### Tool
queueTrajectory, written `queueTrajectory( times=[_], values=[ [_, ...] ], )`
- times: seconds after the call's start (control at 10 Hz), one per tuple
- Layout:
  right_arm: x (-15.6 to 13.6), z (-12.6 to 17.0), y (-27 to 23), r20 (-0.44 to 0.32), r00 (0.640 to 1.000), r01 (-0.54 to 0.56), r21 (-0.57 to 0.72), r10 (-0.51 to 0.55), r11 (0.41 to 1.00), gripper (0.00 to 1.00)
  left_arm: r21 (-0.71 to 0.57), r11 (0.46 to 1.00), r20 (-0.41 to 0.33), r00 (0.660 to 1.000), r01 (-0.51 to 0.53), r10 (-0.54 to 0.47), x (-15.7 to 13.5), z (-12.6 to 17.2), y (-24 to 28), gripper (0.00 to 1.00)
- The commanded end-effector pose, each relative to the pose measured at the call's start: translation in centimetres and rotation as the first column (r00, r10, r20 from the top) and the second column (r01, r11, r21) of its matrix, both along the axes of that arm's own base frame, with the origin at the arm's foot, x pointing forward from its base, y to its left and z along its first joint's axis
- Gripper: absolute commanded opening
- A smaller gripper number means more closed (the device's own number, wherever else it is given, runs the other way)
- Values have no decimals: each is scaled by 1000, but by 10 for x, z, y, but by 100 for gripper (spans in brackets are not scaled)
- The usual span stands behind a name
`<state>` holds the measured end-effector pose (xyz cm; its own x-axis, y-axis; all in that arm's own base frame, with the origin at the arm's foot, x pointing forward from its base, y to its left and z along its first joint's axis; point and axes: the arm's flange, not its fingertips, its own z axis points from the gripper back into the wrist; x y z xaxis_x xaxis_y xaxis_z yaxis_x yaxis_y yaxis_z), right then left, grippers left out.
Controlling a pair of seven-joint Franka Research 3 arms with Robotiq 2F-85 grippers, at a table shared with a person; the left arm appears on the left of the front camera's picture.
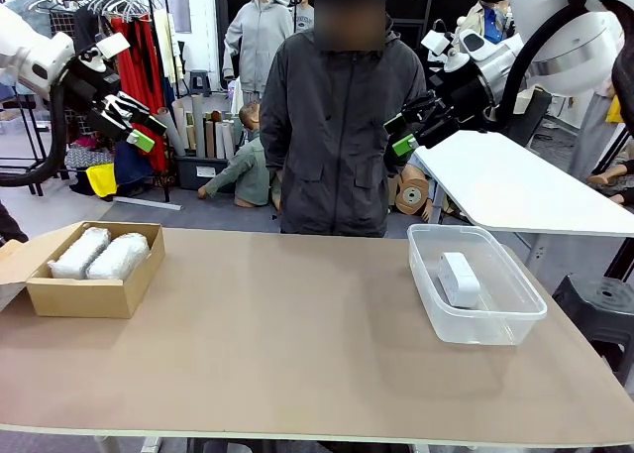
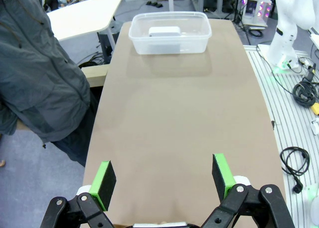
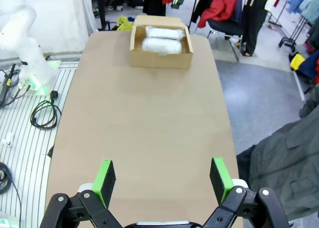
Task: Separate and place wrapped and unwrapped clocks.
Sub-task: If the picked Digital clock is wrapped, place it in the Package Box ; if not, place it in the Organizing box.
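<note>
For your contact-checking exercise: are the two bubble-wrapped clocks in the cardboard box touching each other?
Touching. The front view shows the two wrapped clocks side by side in the cardboard box, wrap pressed together with no gap.

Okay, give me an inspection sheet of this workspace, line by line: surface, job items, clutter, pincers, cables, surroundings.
Surface: brown table, bare between the containers.
Job's things: two bubble-wrapped clocks side by side in the cardboard box; bare white clock in the clear tub.
Clutter: nothing seen on the table.
Grippers: left pincer open, raised above the table, empty; right pincer open, raised, empty.
Cables: black cables on the white slatted platform beside the table.
Surroundings: person standing at the far edge; white side table; clothes rack behind.
</note>
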<state>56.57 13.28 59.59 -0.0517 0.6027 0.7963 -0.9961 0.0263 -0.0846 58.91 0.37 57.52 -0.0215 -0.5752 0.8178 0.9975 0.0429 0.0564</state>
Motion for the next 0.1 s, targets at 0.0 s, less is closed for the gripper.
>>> queueTrajectory(
  times=[0.0],
  values=[
    [0, 0, 1, 1, 1000, 2, 1, -2, 1000, 100, 8, 1000, 3, 1000, -4, 4, -2, 0, 0, 100]
  ],
)
